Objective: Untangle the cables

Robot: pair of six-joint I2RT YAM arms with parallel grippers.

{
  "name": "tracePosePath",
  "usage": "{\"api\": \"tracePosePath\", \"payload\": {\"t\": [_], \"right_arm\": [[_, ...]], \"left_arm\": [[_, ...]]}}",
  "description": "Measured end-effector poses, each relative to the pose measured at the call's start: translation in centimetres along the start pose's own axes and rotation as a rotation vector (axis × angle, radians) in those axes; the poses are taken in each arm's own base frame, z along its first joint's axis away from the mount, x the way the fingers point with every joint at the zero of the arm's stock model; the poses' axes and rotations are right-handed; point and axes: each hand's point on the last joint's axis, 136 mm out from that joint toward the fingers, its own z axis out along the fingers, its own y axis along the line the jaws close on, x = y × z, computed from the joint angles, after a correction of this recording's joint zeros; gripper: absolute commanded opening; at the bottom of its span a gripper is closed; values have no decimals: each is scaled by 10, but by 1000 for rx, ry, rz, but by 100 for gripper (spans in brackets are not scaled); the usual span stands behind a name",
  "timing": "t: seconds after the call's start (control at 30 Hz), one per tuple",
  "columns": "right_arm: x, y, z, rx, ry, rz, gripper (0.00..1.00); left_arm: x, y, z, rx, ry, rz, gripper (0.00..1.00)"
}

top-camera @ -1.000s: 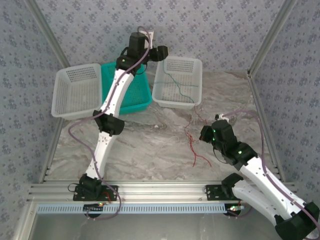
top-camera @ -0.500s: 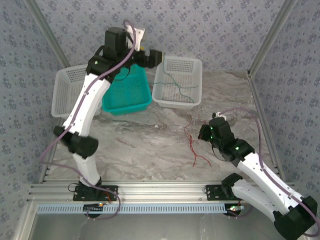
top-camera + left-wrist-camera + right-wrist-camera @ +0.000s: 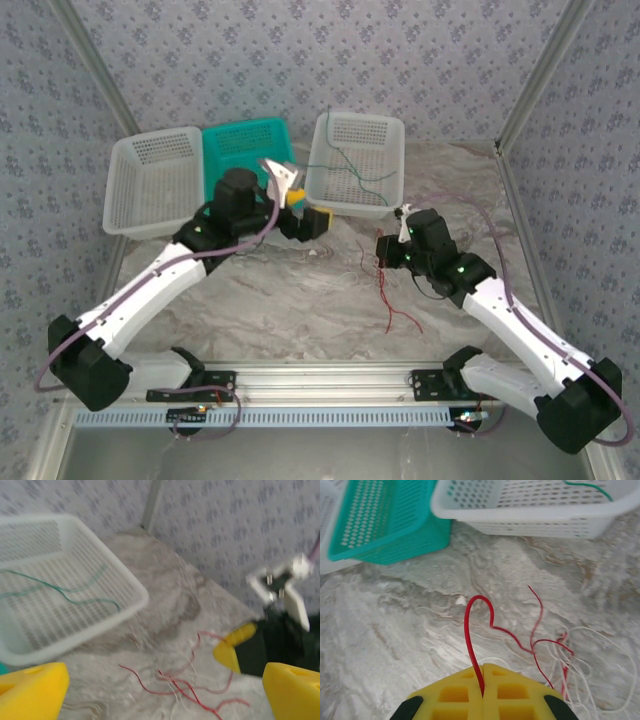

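Right wrist view: the right jaws are pressed together on the red cable. It leaves the yellow pads at 6 o'clock and climbs straight toward 12. It then hooks over in a tight arch and falls away toward 4 o'clock into the knot, where it meets the white cables on the counter. So the held strand's long axis points away from the jaws, and the knot lies close by at 4 o'clock.

In the top external view we see the red strands trailing to 6 o'clock below the right jaws, with the left jaws near but apart at about 10 o'clock from them. From the left wrist camera, the left jaws stand wide apart and hold nothing. One yellow fingertip sits at each lower corner, and the red and white strands lie low between them at 6 o'clock. The green cable lies alone in the white basket at 10 o'clock, already clear of the knot.

We judge that the right arm should draw the red cable along its own line, away from the knot. The left arm, as the free one, looks best placed to drop onto the white cables and pin them.
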Motion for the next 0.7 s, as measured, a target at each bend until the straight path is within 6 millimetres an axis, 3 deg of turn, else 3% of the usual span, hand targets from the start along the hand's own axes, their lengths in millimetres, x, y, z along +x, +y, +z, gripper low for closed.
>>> {"api": "tracePosePath", "payload": {"t": [0.07,0.2,0.43,0.53,0.6,0.7], "right_arm": [[-5,12,-2,-57,-3,-29,0],[-13,30,-8,-134,-16,-77,0],[-25,60,-24,-260,-27,-155,0],[-23,70,-28,-311,-12,-175,0],[-20,74,-29,-332,-2,-181,0],[-17,79,-30,-354,9,-190,0]], "left_arm": [[22,-15,12,54,38,40,99],[45,-33,32,126,73,148,99],[77,-13,60,98,89,290,95],[80,-7,70,82,78,316,94],[79,-6,75,84,66,327,87],[75,-7,84,99,58,334,63]]}}
